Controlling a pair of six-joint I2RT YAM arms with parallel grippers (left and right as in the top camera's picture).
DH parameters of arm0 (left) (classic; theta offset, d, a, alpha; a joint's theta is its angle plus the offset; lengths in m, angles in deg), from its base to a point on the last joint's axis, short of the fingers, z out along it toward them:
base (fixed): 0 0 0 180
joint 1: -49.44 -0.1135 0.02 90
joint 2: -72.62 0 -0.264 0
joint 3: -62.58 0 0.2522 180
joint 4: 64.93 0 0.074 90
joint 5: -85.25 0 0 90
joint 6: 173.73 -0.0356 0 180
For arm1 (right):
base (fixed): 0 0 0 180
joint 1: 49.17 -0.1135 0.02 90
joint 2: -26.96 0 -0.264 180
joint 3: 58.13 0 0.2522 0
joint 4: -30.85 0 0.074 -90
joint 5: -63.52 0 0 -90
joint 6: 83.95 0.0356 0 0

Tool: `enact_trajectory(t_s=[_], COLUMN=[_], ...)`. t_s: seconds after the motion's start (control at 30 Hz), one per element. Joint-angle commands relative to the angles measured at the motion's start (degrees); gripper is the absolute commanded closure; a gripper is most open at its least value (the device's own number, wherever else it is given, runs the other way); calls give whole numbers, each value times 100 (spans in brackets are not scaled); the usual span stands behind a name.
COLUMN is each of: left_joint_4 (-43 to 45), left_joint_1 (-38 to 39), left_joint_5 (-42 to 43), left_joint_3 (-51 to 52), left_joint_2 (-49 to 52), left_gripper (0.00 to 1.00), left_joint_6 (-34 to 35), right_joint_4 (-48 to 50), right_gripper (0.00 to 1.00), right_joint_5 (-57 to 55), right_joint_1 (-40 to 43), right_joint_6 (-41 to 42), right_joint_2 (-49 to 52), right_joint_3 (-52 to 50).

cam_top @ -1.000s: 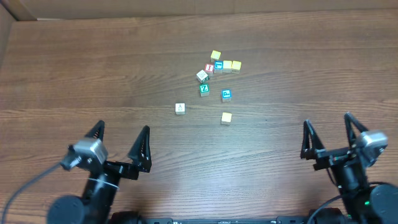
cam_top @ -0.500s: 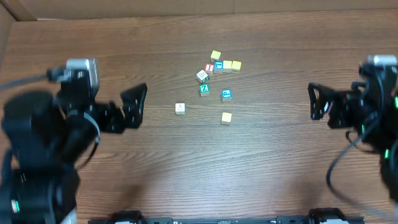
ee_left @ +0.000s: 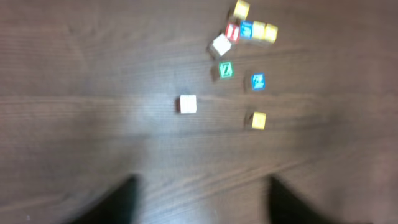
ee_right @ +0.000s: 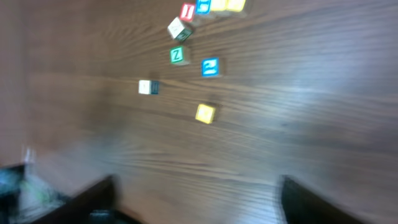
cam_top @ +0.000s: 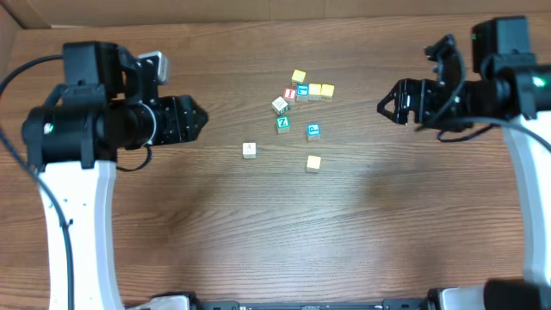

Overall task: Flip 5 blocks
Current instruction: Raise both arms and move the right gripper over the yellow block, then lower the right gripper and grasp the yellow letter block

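Five task blocks lie on the wooden table point(cam_top: 258, 232), far of centre. A lone white block point(cam_top: 249, 150) lies leftmost. A tilted white block point(cam_top: 280, 105) lies farther back, with a green Z block point(cam_top: 282, 123) just near of it. A teal-blue block point(cam_top: 313, 131) lies to the right, and a pale yellow block point(cam_top: 313, 162) lies nearest. A red-and-white cube point(cam_top: 290, 94) and brighter yellow cubes point(cam_top: 321, 89) cluster behind. The left gripper point(ee_left: 200, 183) hangs well left of the blocks and the right gripper point(ee_right: 198, 183) well right. Both jaws stand spread, nothing between them, with all blocks beyond the fingertips.
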State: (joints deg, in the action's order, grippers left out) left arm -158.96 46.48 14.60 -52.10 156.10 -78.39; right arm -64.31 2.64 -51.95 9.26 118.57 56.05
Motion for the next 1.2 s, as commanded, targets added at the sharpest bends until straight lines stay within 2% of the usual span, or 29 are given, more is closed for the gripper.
enact_trajectory(t_s=[0.0, 0.03, 0.1, 0.17, 0.27, 0.47, 0.57, 0.6, 0.73, 0.9, 0.97, 1.17], left_joint_4=[-125, -155, -214, -271, -306, -304, -302, -295, -232, -160, -153, -162], left_joint_1=[37, 37, 37, 37, 37, 37, 37, 37, 37, 37, 37, 37], left_joint_5=[96, 66, -74, -195, -251, -634, -632, -629, -632, -632, -634, -627], left_joint_3=[-149, -149, -149, -146, -146, -146, -146, -146, -146, -146, -146, -146], left_joint_2=[245, 310, 474, 632, 817, 1176, 1311, 1364, 1519, 1729, 1816, 2087], left_gripper=[88, 96, 96, 96, 96, 96, 91, 89, 62, 14, 2, 0], left_joint_6=[-111, -109, -109, -107, -111, -107, -105, -105, -81, -13, 2, 0], right_joint_4=[-15, -9, 39, 179, 474, 1480, 2017, 2179, 2590, 2774, 2850, 2487], right_gripper=[42, 51, 63, 68, 68, 67, 50, 48, 45, 34, 32, 31], right_joint_5=[422, 286, -177, -732, -1331, -1388, -1388, -1388, -1847, -2771, -2798, -2743], right_joint_1=[-164, -249, -496, -778, -1198, -2017, -2236, -2291, -2472, -2804, -2949, -2988], right_joint_6=[223, 343, 723, 1202, 1626, 1882, 2024, 2131, 2778, 3112, 3112, 3005], right_joint_2=[122, 173, 249, 273, 275, 280, 282, 282, 284, 472, 645, 1115], right_joint_3=[153, 153, 131, 33, -203, -949, -1412, -1567, -2046, -2197, -2194, -1694])
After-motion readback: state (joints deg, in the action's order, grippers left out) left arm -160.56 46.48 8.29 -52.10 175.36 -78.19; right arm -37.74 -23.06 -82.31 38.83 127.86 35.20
